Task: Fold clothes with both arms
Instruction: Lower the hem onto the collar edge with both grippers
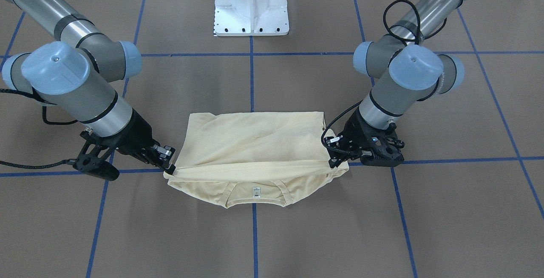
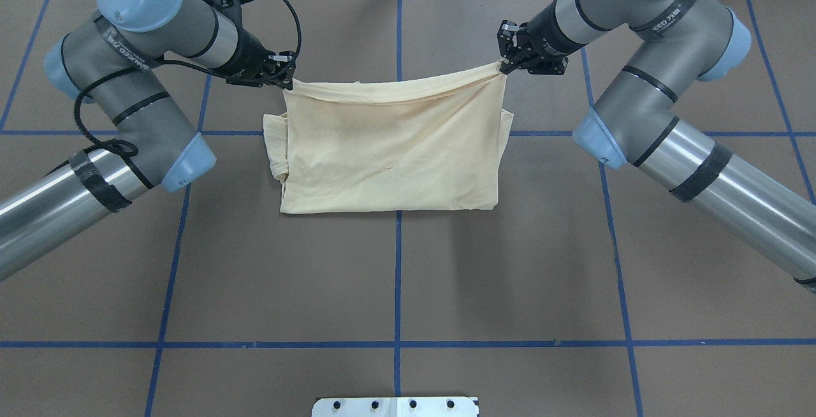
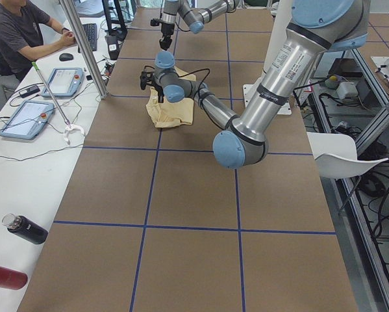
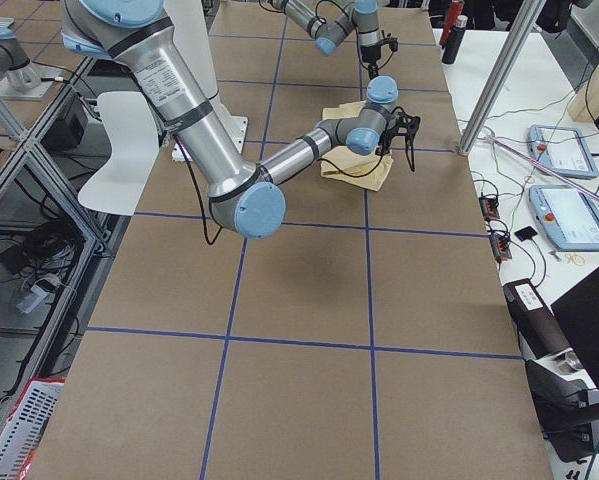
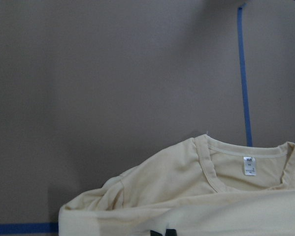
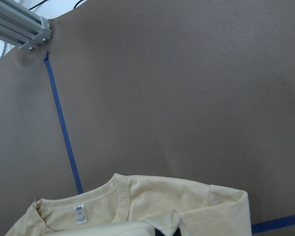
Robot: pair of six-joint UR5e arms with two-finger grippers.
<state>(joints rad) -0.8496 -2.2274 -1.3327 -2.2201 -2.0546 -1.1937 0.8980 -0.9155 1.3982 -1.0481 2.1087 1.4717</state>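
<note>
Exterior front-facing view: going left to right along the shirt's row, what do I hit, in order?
right tool, gripping one end of the lifted fold → T-shirt → left tool, gripping the other end. Sides are the robot's own, so this view mirrors them.

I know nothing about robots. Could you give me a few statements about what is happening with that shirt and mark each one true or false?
1. The left tool and right tool each pinch one end of the same edge of the shirt. True.
2. The shirt lies spread out, sleeves wide. False: it is folded into a rough rectangle.
3. Its white neck label shows. True.
4. The shirt is red. False: it is pale yellow.
5. Blue lines cross the table. True.
</note>
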